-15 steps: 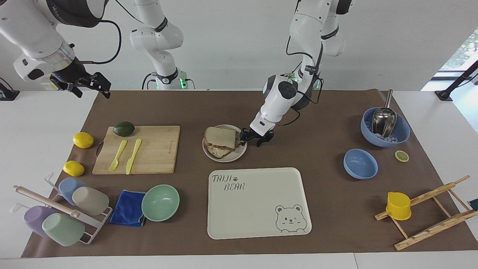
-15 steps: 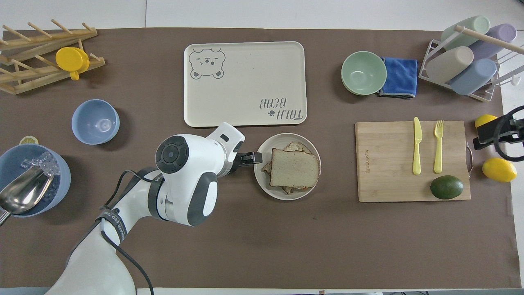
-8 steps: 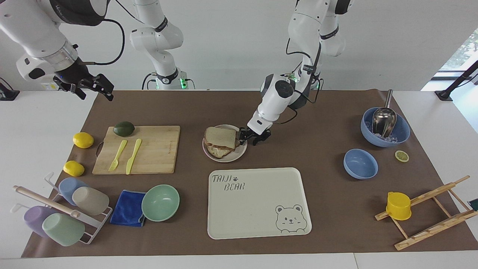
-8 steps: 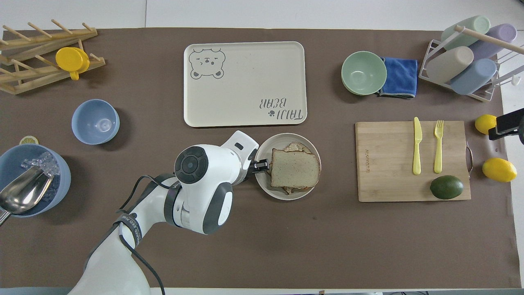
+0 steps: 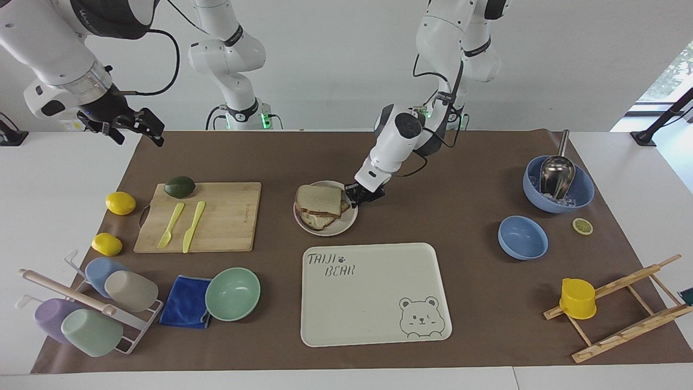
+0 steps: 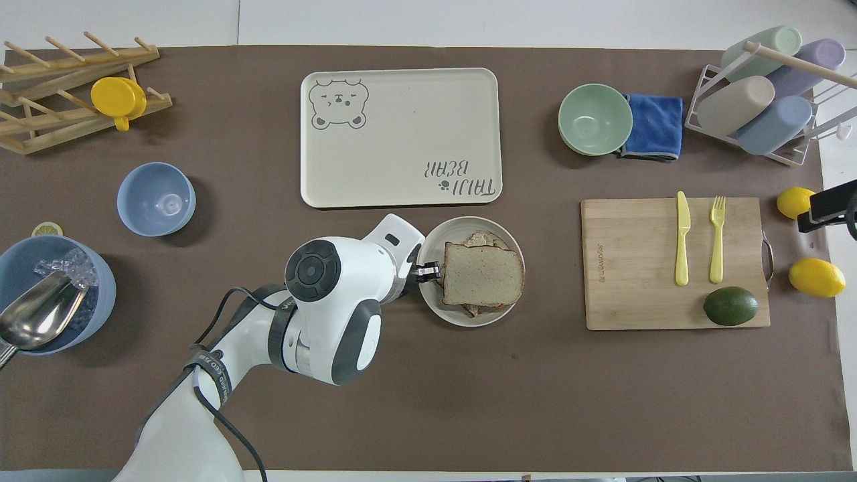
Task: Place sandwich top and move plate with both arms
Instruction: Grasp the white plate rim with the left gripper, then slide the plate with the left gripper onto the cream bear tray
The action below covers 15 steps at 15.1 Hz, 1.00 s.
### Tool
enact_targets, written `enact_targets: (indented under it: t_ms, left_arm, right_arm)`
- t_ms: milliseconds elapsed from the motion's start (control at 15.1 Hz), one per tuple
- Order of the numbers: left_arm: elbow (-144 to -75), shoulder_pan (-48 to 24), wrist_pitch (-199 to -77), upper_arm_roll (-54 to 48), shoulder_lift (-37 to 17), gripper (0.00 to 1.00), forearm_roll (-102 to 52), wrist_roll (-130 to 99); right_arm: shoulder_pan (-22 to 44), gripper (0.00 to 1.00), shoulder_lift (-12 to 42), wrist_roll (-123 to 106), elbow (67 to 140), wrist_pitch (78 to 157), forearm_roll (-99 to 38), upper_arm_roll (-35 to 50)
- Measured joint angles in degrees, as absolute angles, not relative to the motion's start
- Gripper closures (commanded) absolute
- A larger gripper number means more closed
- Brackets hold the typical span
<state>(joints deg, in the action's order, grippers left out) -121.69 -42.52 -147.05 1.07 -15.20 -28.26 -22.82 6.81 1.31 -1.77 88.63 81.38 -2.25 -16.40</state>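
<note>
The sandwich top, a brown bread slice, lies on the stacked sandwich on the round beige plate in the middle of the table. My left gripper sits low at the plate's edge toward the left arm's end, shut on the rim. My right gripper waits open in the air over the table's edge at the right arm's end, above the lemons, holding nothing.
The cream bear tray lies just farther from the robots than the plate. A cutting board with fork, knife and avocado lies toward the right arm's end, with a green bowl, a blue cloth and a cup rack. Blue bowls stand toward the left arm's end.
My left gripper slid in to the plate's rim and its fingers closed there. The right gripper shifted slightly at its end of the table.
</note>
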Motion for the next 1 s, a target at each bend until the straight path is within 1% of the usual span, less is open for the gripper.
enact_targets:
  t_ms: [266, 598, 996]
  left_arm:
    - [-121.4, -42.1, -145.8, 1.6, -15.0, 1.0, -28.4, -22.8]
    - [-120.4, -37.4, -141.1, 2.1, -12.9, 1.0, -28.4, -22.8]
    - [-114.1, -32.1, -134.2, 2.4, -12.4, 1.0, -28.4, -22.8]
  right_arm:
    - [6.8, 0.0, 1.3, -1.8, 88.6, 81.4, -2.2, -16.4]
    - [6.9, 0.0, 1.3, -1.8, 88.6, 81.3, -2.2, -16.4]
    - [6.9, 0.0, 1.3, -1.8, 88.6, 81.3, -2.2, -16.3]
